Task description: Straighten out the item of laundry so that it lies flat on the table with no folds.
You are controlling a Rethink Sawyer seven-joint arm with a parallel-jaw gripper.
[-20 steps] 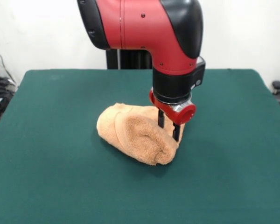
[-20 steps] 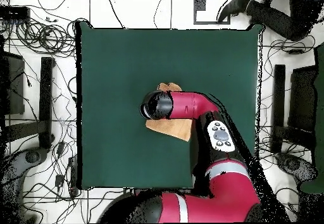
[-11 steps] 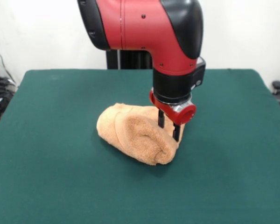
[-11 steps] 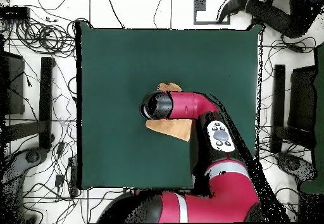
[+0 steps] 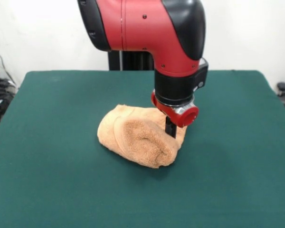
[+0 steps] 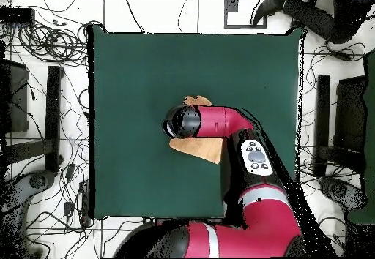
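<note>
- Near the middle of the dark green table (image 5: 47,180), a peach terry-cloth hand towel (image 5: 133,135) sits bunched into a thick rolled lump, not flat.
- Front view: the towel's bulk folds over itself, with a rounded roll facing the camera and a curved seam or band line running across its left part.
- The gripper (image 5: 171,128) comes down from the red and black arm (image 5: 147,28) onto the towel's right, far edge; the fingers look pressed together as one dark bar, pinching the cloth there.
- The red wrist ring sits just above the towel, close to touching it.
- Overhead view: the arm (image 6: 220,121) covers most of the towel (image 6: 201,148); only a peach patch on the base side and a small bit (image 6: 195,100) on the far side show.
- Overhead view: the table (image 6: 132,73) is bare green all around the towel, with cables on the floor beside it.
- The gripper itself is hidden under the arm in the overhead view.
- A person's legs (image 6: 307,11) show at the top right corner, off the table.
</note>
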